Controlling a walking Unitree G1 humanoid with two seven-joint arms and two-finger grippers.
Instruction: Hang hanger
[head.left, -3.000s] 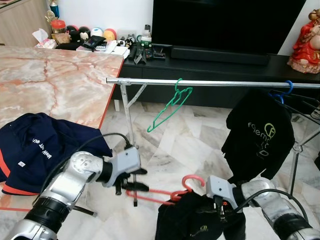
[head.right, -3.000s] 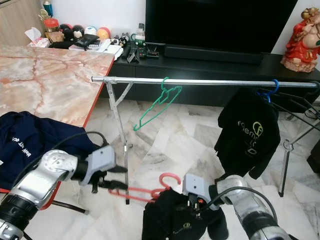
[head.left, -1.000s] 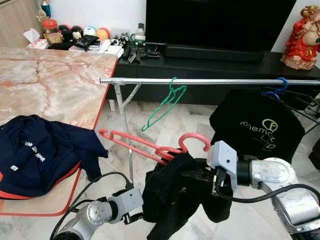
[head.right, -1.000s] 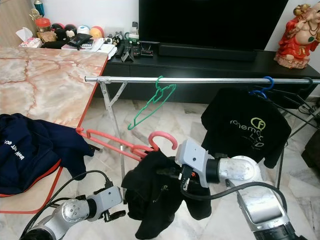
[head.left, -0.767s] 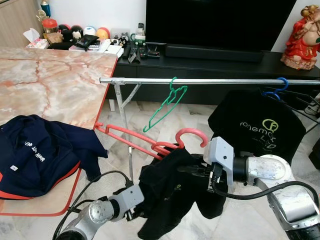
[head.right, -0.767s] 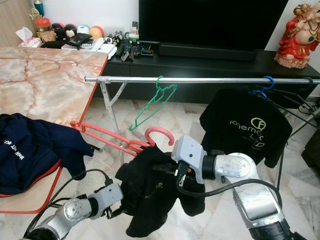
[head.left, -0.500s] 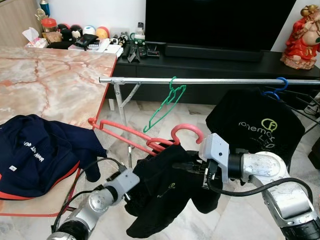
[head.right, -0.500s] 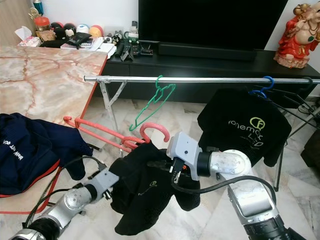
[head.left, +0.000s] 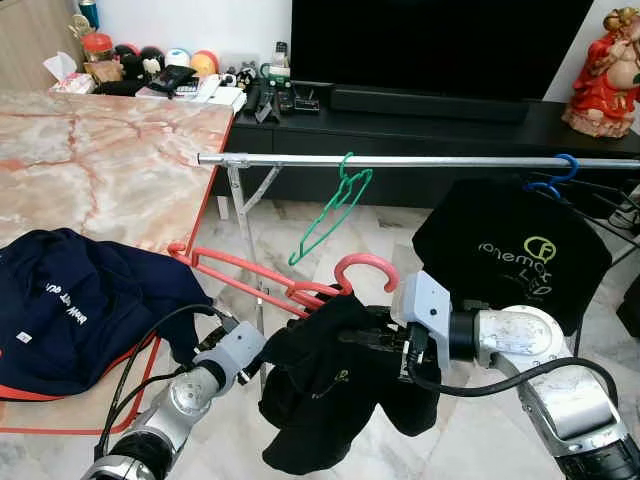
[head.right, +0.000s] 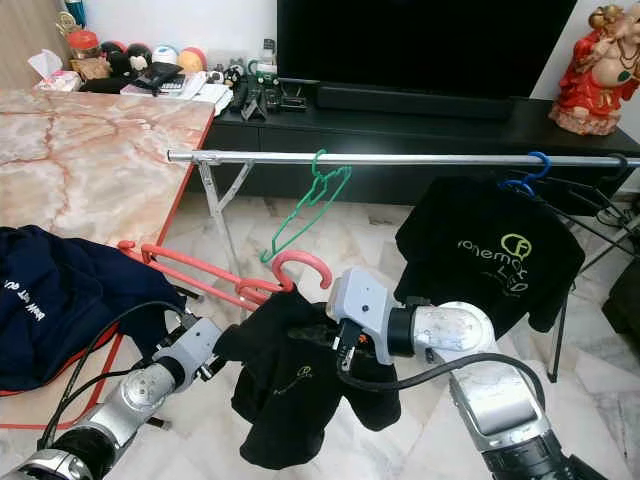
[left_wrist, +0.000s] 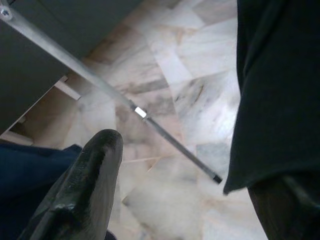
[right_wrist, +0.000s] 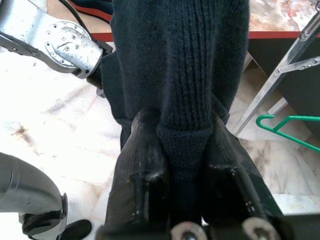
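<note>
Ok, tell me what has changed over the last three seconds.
The right claw, shut on the black sweater, lifted it and its red hanger from near the floor toward the rail. The left claw stayed open and moved down to the sweater's edge. The green hanger stayed put; the hung black shirt turned to face the camera more.

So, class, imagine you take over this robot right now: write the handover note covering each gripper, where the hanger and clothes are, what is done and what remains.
Right gripper: shut on the black sweater, which is only partly on the red hanger.
Left gripper: at the sweater's left edge; fingers open beside the fabric in the wrist view.
Red hanger: tilted, held below the rail, hook not on it.
Done: a black T-shirt hangs on a blue hanger; a green hanger hangs bare.
Left: get the sweater fully onto the red hanger, then lift the red hanger's hook onto the rail. A navy garment lies on the table.
</note>
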